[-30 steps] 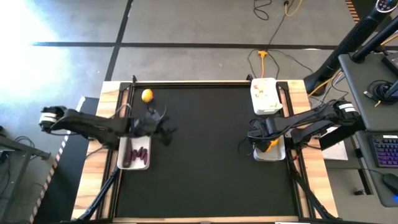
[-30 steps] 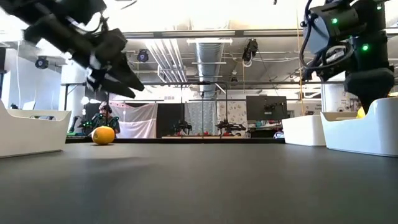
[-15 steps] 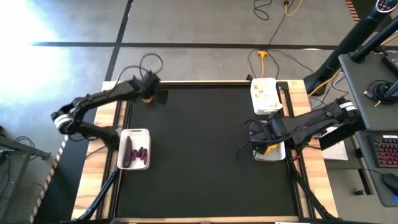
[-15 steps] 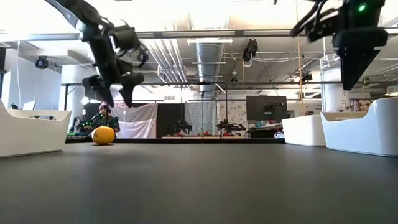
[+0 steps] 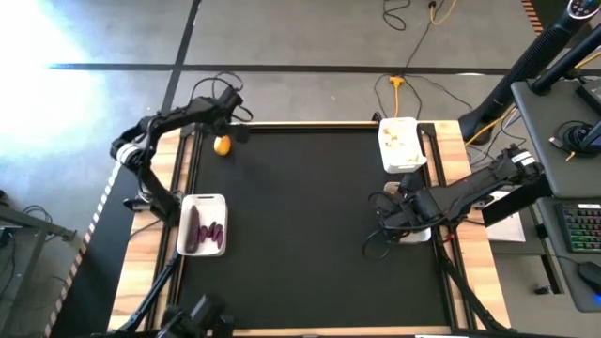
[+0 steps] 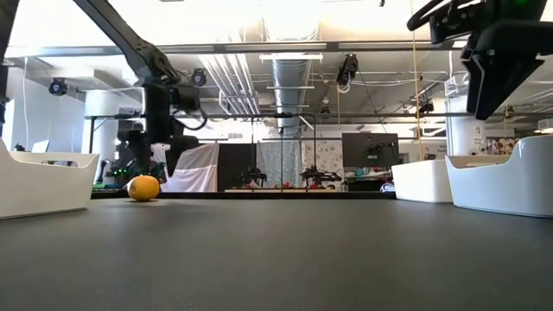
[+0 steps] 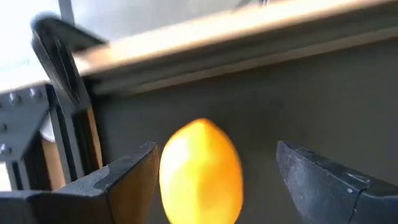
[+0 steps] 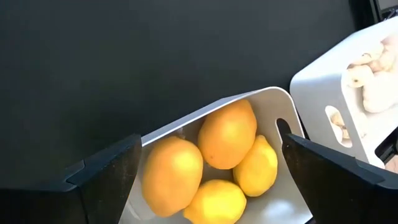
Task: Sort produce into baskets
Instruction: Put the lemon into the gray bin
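Jaws on the left gripper (image 7: 211,180) stand wide apart around the last loose orange-coloured fruit, which lies on the black worktop (image 5: 310,235) at its far left corner; they look not yet closed on it. Picking up this fruit is the step in hand; next they need to close on it and carry it across to the fruit basket (image 8: 281,118). Over that basket, the right gripper (image 8: 205,180) hangs with jaws fully spread, holding nothing, two lemons and two larger orange-coloured fruits below
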Tool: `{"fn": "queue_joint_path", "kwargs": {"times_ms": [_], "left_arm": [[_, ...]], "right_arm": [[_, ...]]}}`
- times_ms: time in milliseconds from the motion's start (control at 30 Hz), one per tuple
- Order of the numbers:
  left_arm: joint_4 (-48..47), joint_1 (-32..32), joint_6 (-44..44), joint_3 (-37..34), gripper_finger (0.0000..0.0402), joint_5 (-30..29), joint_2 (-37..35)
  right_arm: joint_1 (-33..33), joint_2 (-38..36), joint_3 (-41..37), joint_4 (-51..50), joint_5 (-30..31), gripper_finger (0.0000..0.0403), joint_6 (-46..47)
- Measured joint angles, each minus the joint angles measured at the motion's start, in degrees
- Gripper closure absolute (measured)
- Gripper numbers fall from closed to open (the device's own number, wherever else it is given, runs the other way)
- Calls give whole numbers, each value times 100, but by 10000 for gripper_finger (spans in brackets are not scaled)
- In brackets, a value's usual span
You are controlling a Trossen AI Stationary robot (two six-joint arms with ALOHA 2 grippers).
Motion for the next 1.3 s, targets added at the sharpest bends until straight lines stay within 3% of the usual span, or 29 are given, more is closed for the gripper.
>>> {"fn": "queue_joint_path", "kwargs": {"times_ms": [467,800,967,1300], "left_arm": [[-493,29,-185,-70,98,-52,610],[86,-205,-40,-297,180,200,588],[380,-1269,118,-330,182,672,320],[2471,-4480,284,-391,174,786,363]], "right_arm": [[49,4,-11,131,-2,21,-170],[66,7,-13,1016,6,21,-922],[64,7,-24,1801,284,21,-1717],[50,9,-905,4534,297,21,-3114]]}}
